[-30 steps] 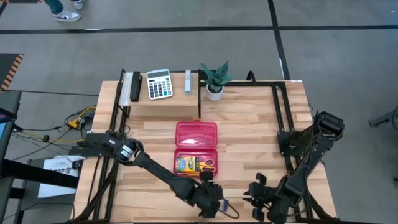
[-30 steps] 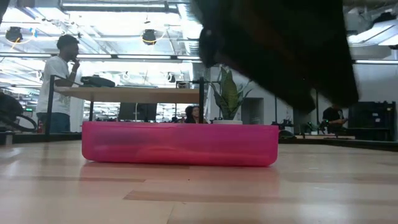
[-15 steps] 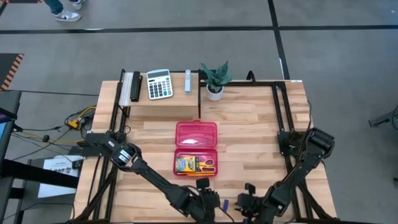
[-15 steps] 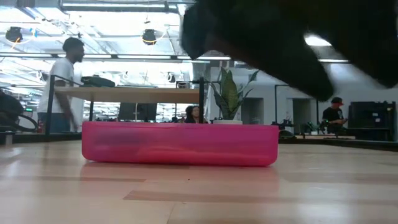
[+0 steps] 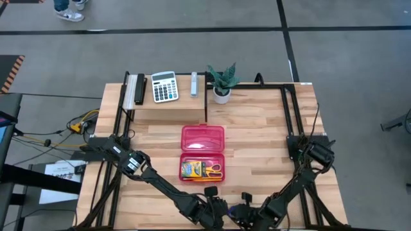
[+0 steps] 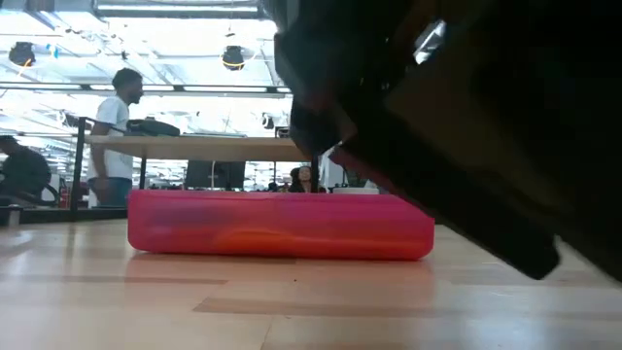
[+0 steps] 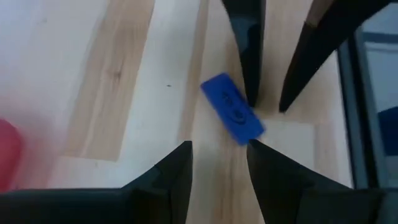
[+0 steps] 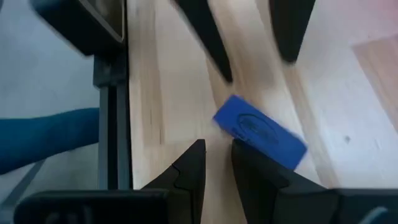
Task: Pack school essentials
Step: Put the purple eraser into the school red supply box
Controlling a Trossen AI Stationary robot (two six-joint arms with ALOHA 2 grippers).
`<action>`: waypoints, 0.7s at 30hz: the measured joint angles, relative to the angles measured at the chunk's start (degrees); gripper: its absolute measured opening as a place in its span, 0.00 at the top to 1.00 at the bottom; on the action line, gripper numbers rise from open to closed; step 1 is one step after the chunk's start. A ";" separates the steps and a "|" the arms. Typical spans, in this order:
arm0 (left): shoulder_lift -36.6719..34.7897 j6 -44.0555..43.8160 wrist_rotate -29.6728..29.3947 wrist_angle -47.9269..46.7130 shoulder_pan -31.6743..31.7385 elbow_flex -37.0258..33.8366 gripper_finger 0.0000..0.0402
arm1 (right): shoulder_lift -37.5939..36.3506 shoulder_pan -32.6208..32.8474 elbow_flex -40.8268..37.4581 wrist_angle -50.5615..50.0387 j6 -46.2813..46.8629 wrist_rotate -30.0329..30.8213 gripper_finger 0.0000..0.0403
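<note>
We see a table [image 5: 257, 128] of pale wood planks inside a black frame, standing on a grey floor with dark seams. At upper centre of the high view, a raised shelf holds a calculator [image 5: 164, 86], and a plant [image 5: 221, 82] stands on the table beside the shelf. A cable bundle [image 5: 76, 125] hangs at the table's left edge.

The low view looks into a bright open workspace with ceiling lights, where a person [image 6: 119, 136] stands at upper left.

The pink case [image 5: 203, 153] lies open at table centre; its lower half holds the crayon box [image 5: 190, 169] and scissors [image 5: 213, 169]. We cannot read any label.

At bottom centre, both arms meet. The eraser [image 7: 232, 116] lies flat on the wood, bearing an oval embossed mark we cannot read. The left gripper [image 7: 219, 160] has its fingers parted just beside the eraser, holding nothing. The right gripper [image 8: 217, 163] also stands slightly parted, its fingertips at the eraser's edge, gripping nothing.
</note>
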 joint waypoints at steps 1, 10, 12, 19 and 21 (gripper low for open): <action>0.06 0.62 -0.23 -0.26 0.01 0.01 0.65 | -0.22 -0.49 -0.06 0.02 -1.14 -0.02 0.73; 0.13 0.86 -1.19 -1.38 -0.01 0.30 0.65 | -0.46 -5.10 -0.21 1.51 -6.88 -1.58 0.73; 0.13 1.38 -1.05 -1.40 -0.02 0.34 0.65 | -0.50 -5.24 -0.21 1.74 -7.68 -2.59 0.73; 0.15 5.37 -3.61 -2.23 1.20 0.37 0.65 | -2.90 -0.98 -0.28 0.97 -7.19 -2.95 0.73; 0.18 7.50 -4.62 -2.12 1.43 0.36 0.65 | -3.36 0.31 -0.28 1.04 -7.08 -2.89 0.73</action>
